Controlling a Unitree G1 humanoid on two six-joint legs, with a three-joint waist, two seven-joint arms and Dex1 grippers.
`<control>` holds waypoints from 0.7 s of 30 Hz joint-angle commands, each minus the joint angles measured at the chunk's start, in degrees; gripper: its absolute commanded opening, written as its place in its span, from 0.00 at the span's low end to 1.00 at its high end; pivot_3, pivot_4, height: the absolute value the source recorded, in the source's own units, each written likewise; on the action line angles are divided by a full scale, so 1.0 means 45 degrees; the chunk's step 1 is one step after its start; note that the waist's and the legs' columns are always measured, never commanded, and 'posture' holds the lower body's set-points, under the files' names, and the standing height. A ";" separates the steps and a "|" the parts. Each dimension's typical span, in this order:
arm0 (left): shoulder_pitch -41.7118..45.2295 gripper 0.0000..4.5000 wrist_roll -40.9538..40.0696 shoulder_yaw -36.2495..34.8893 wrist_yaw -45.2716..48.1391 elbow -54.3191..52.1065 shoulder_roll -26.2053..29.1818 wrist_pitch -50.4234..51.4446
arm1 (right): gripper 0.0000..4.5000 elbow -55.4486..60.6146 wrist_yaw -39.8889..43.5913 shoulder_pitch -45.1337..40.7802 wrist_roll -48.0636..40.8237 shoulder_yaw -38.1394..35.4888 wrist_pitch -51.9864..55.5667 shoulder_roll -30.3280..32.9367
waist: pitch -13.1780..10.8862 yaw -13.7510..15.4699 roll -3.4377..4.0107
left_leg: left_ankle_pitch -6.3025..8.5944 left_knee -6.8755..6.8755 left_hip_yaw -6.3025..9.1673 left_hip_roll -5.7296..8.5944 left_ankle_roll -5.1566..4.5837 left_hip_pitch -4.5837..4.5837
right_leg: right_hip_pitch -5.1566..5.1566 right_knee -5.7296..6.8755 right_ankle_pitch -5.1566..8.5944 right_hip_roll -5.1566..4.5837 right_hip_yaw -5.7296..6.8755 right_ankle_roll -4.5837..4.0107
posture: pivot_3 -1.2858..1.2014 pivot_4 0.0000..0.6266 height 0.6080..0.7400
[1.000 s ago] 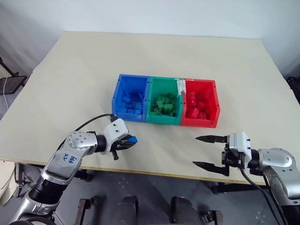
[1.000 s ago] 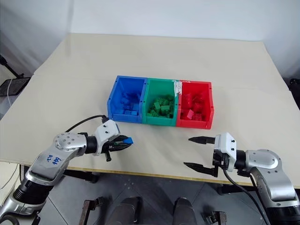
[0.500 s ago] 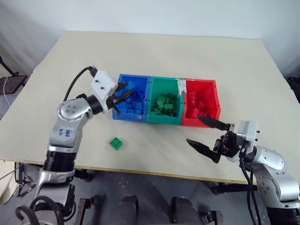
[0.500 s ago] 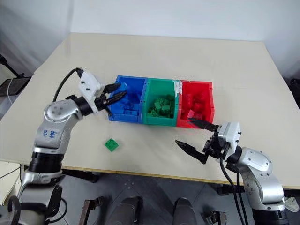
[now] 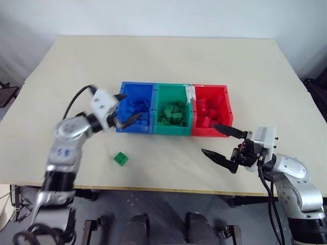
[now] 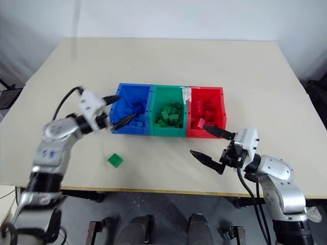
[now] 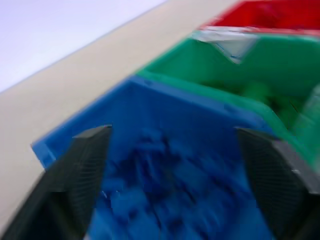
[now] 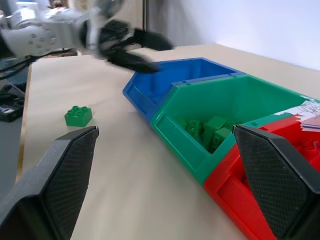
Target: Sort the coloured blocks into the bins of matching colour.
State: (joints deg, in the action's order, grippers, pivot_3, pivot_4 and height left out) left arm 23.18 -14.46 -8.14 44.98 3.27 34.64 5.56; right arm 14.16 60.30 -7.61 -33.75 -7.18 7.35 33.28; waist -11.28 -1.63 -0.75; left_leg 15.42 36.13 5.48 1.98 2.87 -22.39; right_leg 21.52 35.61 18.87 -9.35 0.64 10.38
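Three joined bins stand in a row mid-table: blue bin (image 5: 136, 86), green bin (image 5: 173, 86), red bin (image 5: 210, 87), each holding several blocks of its own colour. My left gripper (image 5: 127, 107) hangs open at the blue bin's left wall, nothing between its fingers; in the left wrist view the fingers (image 7: 86, 167) frame the blue blocks (image 7: 165, 185) inside. A green block (image 5: 120, 158) lies loose on the table in front of the blue bin, below my left arm. My right gripper (image 5: 209, 139) stands open and empty in front of the red bin, pointing left.
The beige table (image 5: 168, 56) stretches bare behind the bins. Its front edge (image 5: 153, 188) runs close below the green block and my right gripper. A white label (image 5: 190, 93) is stuck on the wall between the green and red bins.
My left gripper carried a blue block from near the front edge up to the blue bin and has opened; the block has left its fingers. The right gripper rose slightly and turned toward the bins.
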 commanded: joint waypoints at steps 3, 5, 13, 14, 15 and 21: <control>-0.3598 0.95 -0.2111 -0.3116 0.1573 -0.2284 0.1471 0.0126 | 1.00 -0.0846 0.1711 -0.0646 0.0432 0.0558 -0.0474 0.0633 | -0.0003 0.0022 -0.0003 | 0.0001 -0.0007 0.0008 -0.0007 0.0000 -0.0002 | 0.0007 0.0002 0.0005 0.0002 0.0010 -0.0010 | 0.52 0.24 1.00; -0.5312 1.00 -0.2467 -0.4359 0.2121 -0.2430 0.1816 0.0037 | 1.00 -0.1271 0.2440 -0.1006 0.0536 0.0954 -0.0463 0.0787 | -0.0002 0.0077 -0.0003 | 0.0002 0.0003 0.0009 -0.0003 -0.0003 -0.0001 | -0.0006 -0.0002 0.0005 -0.0001 0.0008 -0.0009 | 0.52 0.24 1.00; -0.8354 1.00 -0.3108 -0.5348 0.2167 -0.4327 0.1859 0.0924 | 1.00 -0.2684 0.3872 -0.2085 0.1136 0.1788 -0.1092 0.0720 | -0.0002 0.0396 -0.0006 | 0.0012 0.0015 0.0006 0.0000 -0.0011 0.0002 | -0.0009 -0.0039 0.0006 -0.0004 0.0004 -0.0012 | 0.52 0.24 1.00; -0.8406 1.00 -0.3426 -0.5010 0.1890 -0.5006 0.1753 0.1542 | 1.00 -0.2780 0.3912 -0.2163 0.1145 0.1796 -0.1113 0.0713 | -0.0002 0.0421 -0.0006 | 0.0012 0.0018 0.0007 -0.0001 -0.0011 0.0001 | -0.0009 -0.0040 0.0006 -0.0004 0.0004 -0.0012 | 0.52 0.24 1.00; -0.8351 1.00 -0.3670 -0.4711 0.1690 -0.5477 0.1646 0.1937 | 1.00 -0.2846 0.3946 -0.2210 0.1156 0.1803 -0.1136 0.0715 | -0.0002 0.0462 -0.0006 | 0.0012 0.0019 0.0009 -0.0001 -0.0010 0.0001 | -0.0009 -0.0039 0.0006 -0.0005 0.0003 -0.0012 | 0.52 0.24 1.00; -0.6860 1.00 -0.1414 -0.1757 -0.1421 -0.6071 0.0980 0.3823 | 1.00 -0.3101 0.4027 -0.2375 0.1226 0.1819 -0.1241 0.0728 | -0.0002 0.0391 -0.0004 | 0.0013 0.0013 0.0006 0.0001 0.0000 0.0010 | -0.0005 -0.0026 0.0006 -0.0002 0.0001 -0.0012 | 0.52 0.24 1.00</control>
State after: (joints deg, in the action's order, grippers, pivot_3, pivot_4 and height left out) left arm -8.96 -24.12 -17.91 43.17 -23.84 39.74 21.40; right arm -0.50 78.07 -17.75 -27.96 1.83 2.50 36.52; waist -11.29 0.13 -0.77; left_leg 15.48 36.19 5.50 1.98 2.87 -22.35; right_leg 21.50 35.52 18.90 -9.35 0.64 10.33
